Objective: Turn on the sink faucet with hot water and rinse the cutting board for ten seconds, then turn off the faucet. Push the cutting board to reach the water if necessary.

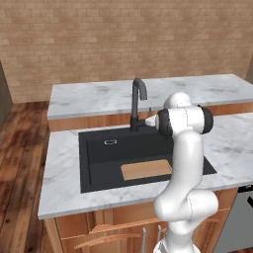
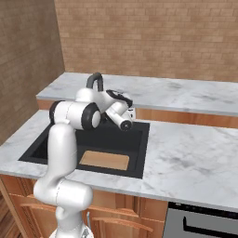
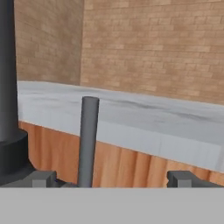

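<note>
The white arm is reaching over the sink (image 1: 94,163) toward the base of the sink faucet (image 1: 138,101), which is standing at the basin's 12 o'clock edge on the white marble tabletop (image 1: 64,192). In the hand view the gripper (image 3: 111,178) is sitting low, its two dark fingers (image 3: 41,178) standing well apart and holding nothing, with the faucet's slim grey lever (image 3: 88,140) rising upright between them, closer to the finger at 9 o'clock. The faucet's thick dark column (image 3: 9,100) is filling the 9 o'clock side of that view. The cutting board (image 1: 146,169) is lying flat on the floor of the black basin, toward the 5 o'clock part of it in the left base view, well apart from the faucet. In the right base view the same board (image 2: 104,160) is resting near the basin's front wall. Behind the sink a second marble counter (image 2: 186,95) is running along a brick wall (image 2: 153,37).
</note>
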{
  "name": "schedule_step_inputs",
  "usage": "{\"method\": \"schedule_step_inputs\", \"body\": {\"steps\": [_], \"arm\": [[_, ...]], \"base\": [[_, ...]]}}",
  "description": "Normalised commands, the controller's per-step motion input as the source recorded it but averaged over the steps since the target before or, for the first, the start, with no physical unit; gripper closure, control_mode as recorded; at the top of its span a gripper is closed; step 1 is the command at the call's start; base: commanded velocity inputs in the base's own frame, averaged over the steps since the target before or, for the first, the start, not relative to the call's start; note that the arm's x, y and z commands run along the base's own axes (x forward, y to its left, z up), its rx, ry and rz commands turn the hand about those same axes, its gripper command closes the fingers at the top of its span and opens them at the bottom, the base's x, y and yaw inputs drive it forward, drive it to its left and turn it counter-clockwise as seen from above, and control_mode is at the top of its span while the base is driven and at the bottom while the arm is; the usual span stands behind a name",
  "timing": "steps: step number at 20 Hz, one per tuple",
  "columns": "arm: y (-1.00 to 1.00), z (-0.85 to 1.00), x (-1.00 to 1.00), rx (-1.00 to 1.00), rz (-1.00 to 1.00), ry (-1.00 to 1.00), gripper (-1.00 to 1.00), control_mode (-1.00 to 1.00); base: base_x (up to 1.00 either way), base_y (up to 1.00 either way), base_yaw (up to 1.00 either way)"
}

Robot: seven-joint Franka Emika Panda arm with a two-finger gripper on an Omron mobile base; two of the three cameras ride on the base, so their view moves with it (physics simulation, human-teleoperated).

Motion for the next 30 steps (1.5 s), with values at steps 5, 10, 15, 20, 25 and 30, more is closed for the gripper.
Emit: {"method": "schedule_step_inputs", "body": {"steps": [5, 10, 15, 20, 25, 30], "arm": [[0.0, -0.15, 0.17, 0.04, 0.0, -0.01, -1.0, -1.0], [0.0, -0.02, 0.22, 0.05, 0.0, -0.03, -1.0, -1.0], [0.0, 0.0, 0.24, 0.04, 0.0, 0.0, -1.0, -1.0], [0.0, 0.0, 0.18, 0.02, 0.0, 0.0, -1.0, -1.0], [0.0, 0.0, 0.07, 0.0, 0.0, 0.0, -1.0, -1.0], [0.0, 0.0, 0.0, 0.0, 0.0, 0.0, -1.0, -1.0]], "base": [[0.0, 0.0, 0.0], [0.0, 0.0, 0.0], [0.0, 0.0, 0.0], [0.0, 0.0, 0.0], [0.0, 0.0, 0.0], [0.0, 0.0, 0.0]]}}
